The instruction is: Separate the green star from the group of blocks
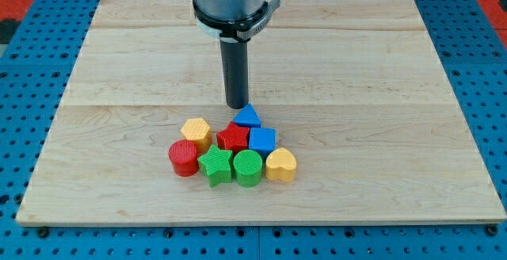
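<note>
My tip (pixel 237 105), a plain dark rod tool that holds nothing, stands just above the blue triangle block (pixel 248 116), while the green star block (pixel 215 166) sits in the cluster's bottom row on the wooden tabletop (pixel 380 93).

The pale wooden board (pixel 356 93) shows smooth matt grain, while the green star (pixel 215 166) looks like ridged plastic.

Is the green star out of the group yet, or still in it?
Still in. The green star sits packed between the red cylinder and green cylinder; my tip is above the cluster.
</note>
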### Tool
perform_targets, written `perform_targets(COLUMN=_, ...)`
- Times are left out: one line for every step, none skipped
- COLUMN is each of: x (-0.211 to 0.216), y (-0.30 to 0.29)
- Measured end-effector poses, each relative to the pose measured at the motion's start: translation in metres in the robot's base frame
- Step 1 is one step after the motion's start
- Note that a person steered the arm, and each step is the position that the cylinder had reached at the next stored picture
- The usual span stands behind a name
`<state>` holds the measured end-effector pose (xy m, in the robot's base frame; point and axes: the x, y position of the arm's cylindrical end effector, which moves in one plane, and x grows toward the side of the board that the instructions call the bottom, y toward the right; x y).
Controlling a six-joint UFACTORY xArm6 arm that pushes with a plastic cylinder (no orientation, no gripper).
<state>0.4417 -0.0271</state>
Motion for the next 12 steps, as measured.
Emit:
perform_targets(x=0.0, y=0.0)
perform_targets(x=0.0, y=0.001)
perform_targets(x=0.0, y=0.003)
perform_targets(x=0.001, y=0.004)
perform_targets(x=-0.01, y=0.066)
perform_targets(x=-0.01, y=0.083)
perform_targets(x=-0.01, y=0.096)
perform_targets(x=-0.014, y=0.106)
perform_targets(x=-0.02, y=0.109)
perform_targets(x=0.023, y=0.157)
perform_targets(x=0.108, y=0.17)
perform_targets(x=0.154, y=0.117)
